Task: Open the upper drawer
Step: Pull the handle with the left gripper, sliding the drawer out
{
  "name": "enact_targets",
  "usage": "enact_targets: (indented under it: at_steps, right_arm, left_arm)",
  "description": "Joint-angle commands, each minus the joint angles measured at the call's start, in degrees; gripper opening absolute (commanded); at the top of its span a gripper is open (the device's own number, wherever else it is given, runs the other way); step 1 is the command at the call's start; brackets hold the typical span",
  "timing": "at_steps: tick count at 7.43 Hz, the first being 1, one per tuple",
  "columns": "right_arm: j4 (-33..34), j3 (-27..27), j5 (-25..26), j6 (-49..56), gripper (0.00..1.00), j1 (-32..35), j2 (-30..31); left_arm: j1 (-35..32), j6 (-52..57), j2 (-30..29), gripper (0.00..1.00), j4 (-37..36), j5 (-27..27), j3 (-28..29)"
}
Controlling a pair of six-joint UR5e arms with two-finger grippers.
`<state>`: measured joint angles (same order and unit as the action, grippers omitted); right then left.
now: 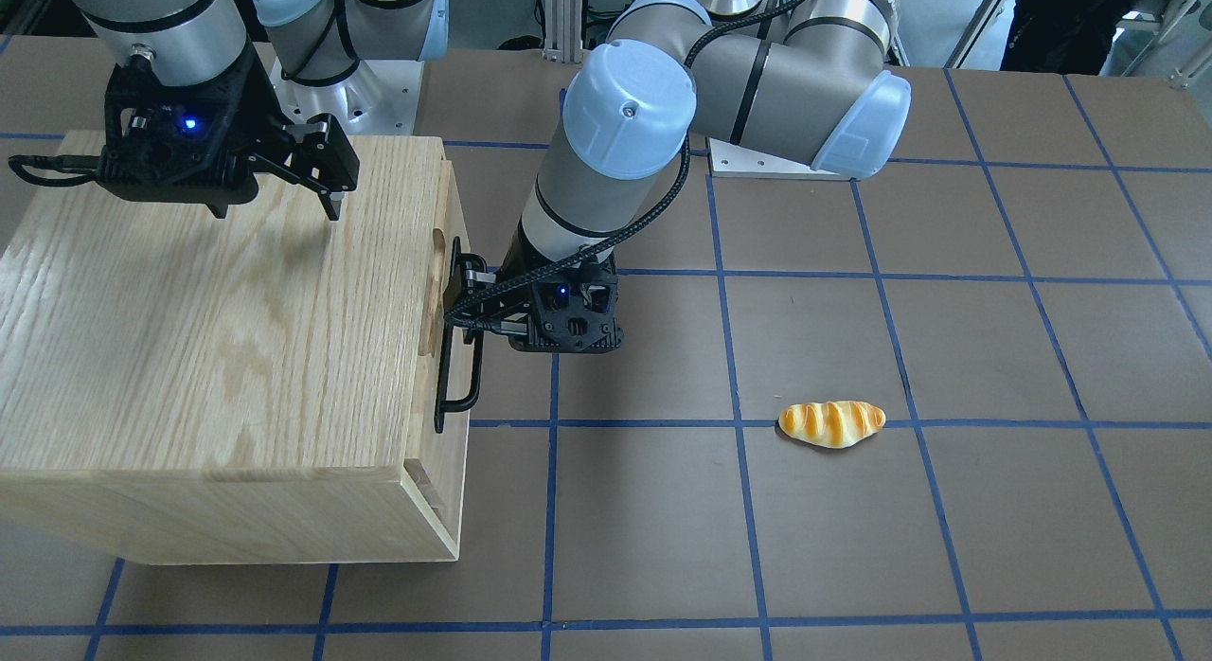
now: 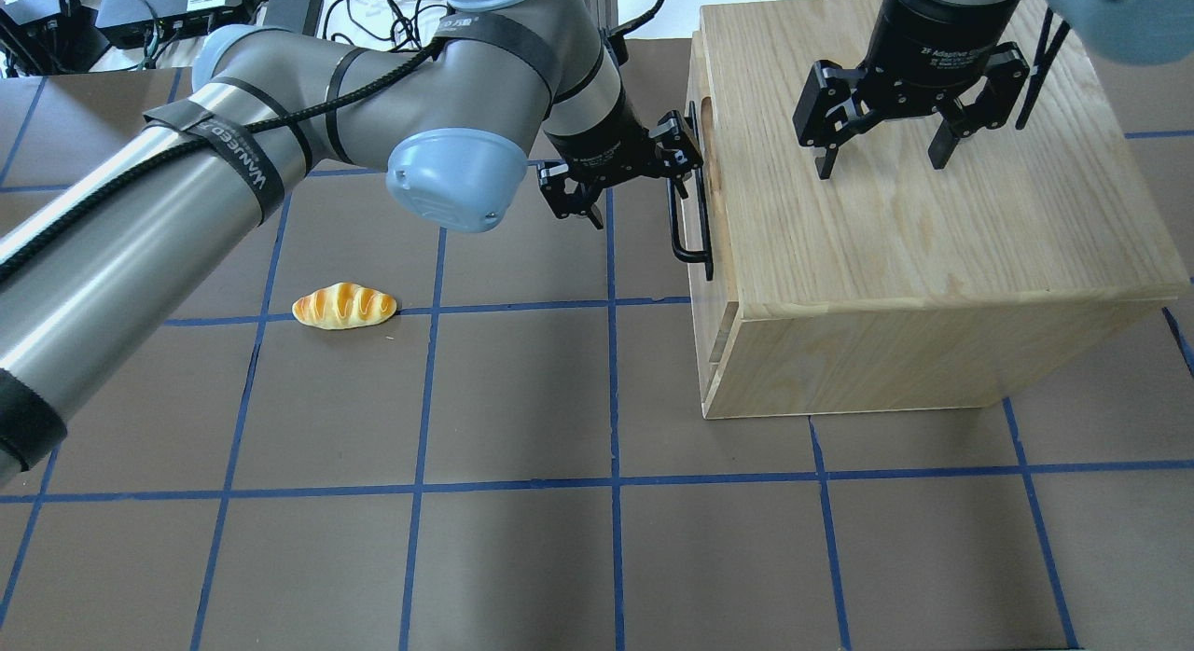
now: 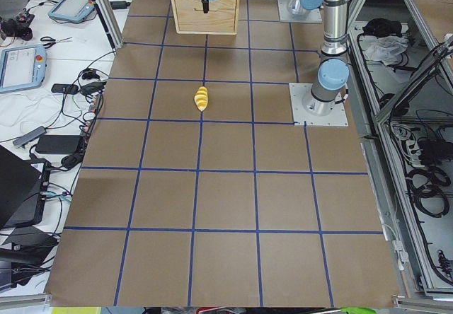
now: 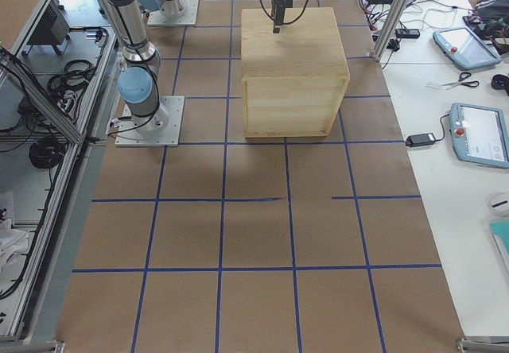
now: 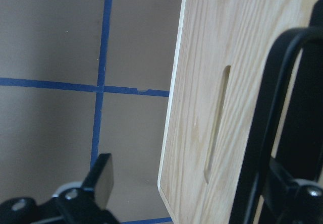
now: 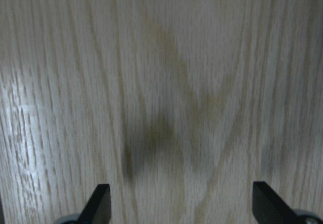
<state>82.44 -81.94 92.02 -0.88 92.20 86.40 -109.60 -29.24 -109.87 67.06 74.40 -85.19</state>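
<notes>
The upper drawer's light oak front (image 5: pixel 202 82) has an oval cut-out (image 5: pixel 217 128) and a long black bar handle (image 2: pixel 695 236), which also shows in the front view (image 1: pixel 454 382). The front sits flush with the oak cabinet (image 2: pixel 933 241). My left gripper (image 2: pixel 634 180) points down at the handle with its jaws wide open. One finger sits in behind the bar, close to the panel. The other finger (image 5: pixel 101 183) hangs out over the table. My right gripper (image 2: pixel 881 161) is open and empty just above the cabinet's top (image 6: pixel 166 82).
A toy bread roll (image 1: pixel 831 422) lies on the brown mat, well away from the cabinet, and also shows in the overhead view (image 2: pixel 343 306). The cabinet (image 4: pixel 294 67) stands at the table's right end. Blue tape lines grid the mat.
</notes>
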Motion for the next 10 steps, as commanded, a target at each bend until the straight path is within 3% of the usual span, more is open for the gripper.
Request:
enact_targets:
  at_steps: [1,10]
  right_arm:
    - [0.0,-0.06,0.0,0.0,1.0,0.0,0.0]
    - [0.0,0.03,0.0,0.0,1.0,0.0,0.0]
  left_arm:
    - [0.09,1.8,0.88,1.0,0.52,0.57,-0.42]
    - [1.05,7.09,1.68,1.0,1.23,4.88,-2.27]
